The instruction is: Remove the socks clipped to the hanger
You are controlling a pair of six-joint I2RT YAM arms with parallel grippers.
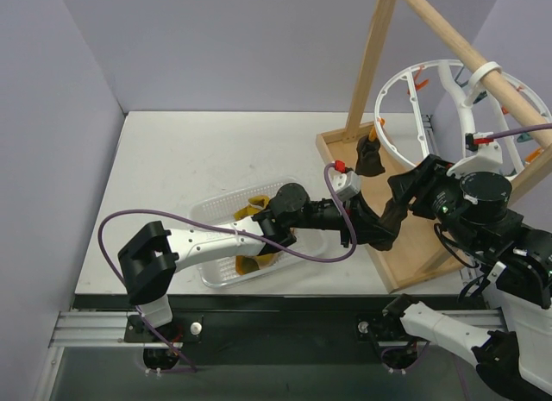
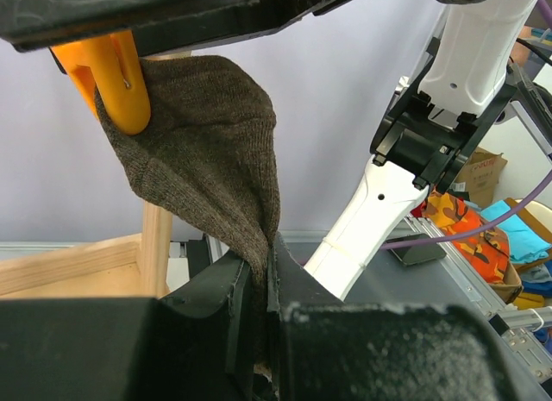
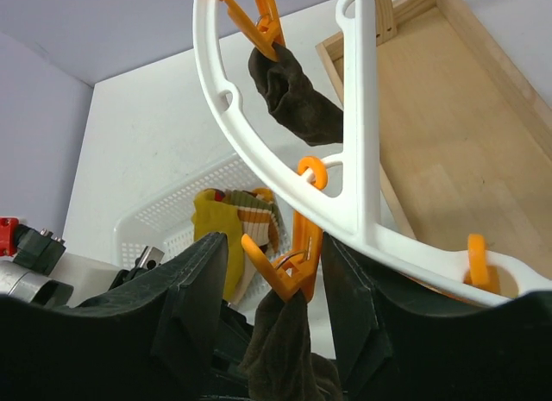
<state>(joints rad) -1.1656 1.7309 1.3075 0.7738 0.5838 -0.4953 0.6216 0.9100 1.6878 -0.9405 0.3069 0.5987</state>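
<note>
The white round hanger (image 1: 461,115) hangs from a wooden pole at the right, and its ring fills the right wrist view (image 3: 358,116). An orange clip (image 3: 297,259) on its rim holds a dark brown sock (image 3: 280,354). My left gripper (image 2: 266,256) is shut on the lower end of this sock (image 2: 207,151), just below the ring in the top view (image 1: 386,230). My right gripper (image 3: 274,246) is open, one finger on each side of that clip, beside the ring (image 1: 416,188). A second dark sock (image 1: 371,162) hangs from another orange clip (image 3: 259,21).
A clear plastic basket (image 1: 216,218) sits on the white table left of centre and holds a mustard-yellow sock (image 3: 211,233) and a striped-cuff sock (image 3: 259,216). The wooden frame's tray (image 1: 431,246) and slanted post (image 1: 371,65) stand under and behind the hanger.
</note>
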